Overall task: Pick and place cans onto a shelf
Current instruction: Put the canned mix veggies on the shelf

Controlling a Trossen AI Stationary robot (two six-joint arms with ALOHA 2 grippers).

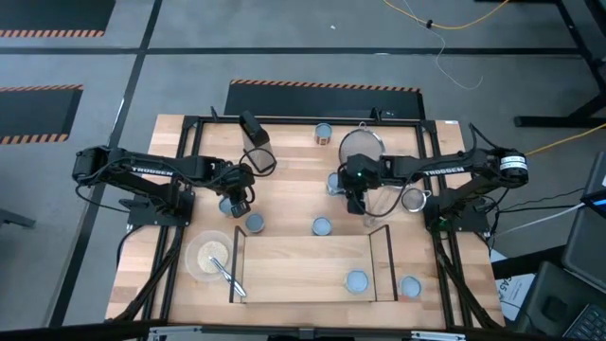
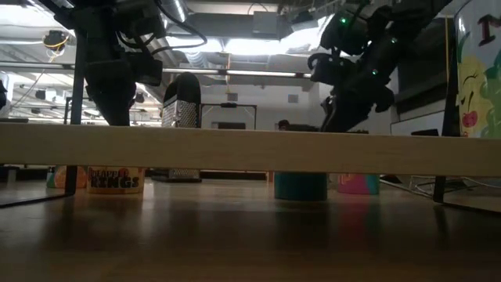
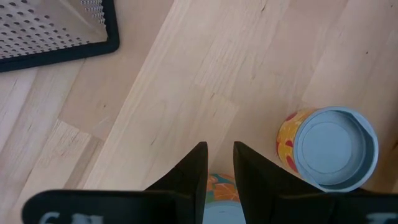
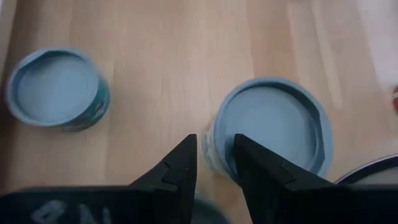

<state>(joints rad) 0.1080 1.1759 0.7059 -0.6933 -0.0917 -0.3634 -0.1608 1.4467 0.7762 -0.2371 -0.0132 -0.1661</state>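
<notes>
Cans with pale blue-silver tops sit scattered over the big light-wood tabletop [image 1: 294, 185] I am watching from above. Taking the low rectangular light-wood shelf with thin black end frames [image 1: 303, 263] as my clock centre, only one small round tin [image 1: 357, 281] stands on its board, toward five o'clock. Another tin [image 1: 410, 286] is on the table just past the shelf's black end frame at four o'clock. A tin [image 1: 322, 226] sits at twelve, close to the shelf's far edge, one [image 1: 254, 224] at eleven, and one [image 1: 323, 134] far off at twelve near the table's back edge.

My left gripper [image 1: 234, 203] hangs at about ten o'clock over a tin with an orange-yellow label [image 3: 214, 190]; its dark fingers [image 3: 186, 177] stand a narrow gap apart, and I cannot tell whether they grip it. A second orange-labelled tin [image 3: 333, 148] stands just beside.

My right gripper [image 1: 357, 201] hovers at one o'clock, its two fingers [image 4: 180, 168] slightly parted at the near rim of a tin [image 4: 273, 134], and I cannot tell if they hold it. A teal-sided tin [image 4: 57, 89] stands apart.

A pale bowl with a metal utensil [image 1: 210, 256] rests at nine o'clock; round wire-mesh strainers [image 1: 362, 145] lie at one.
</notes>
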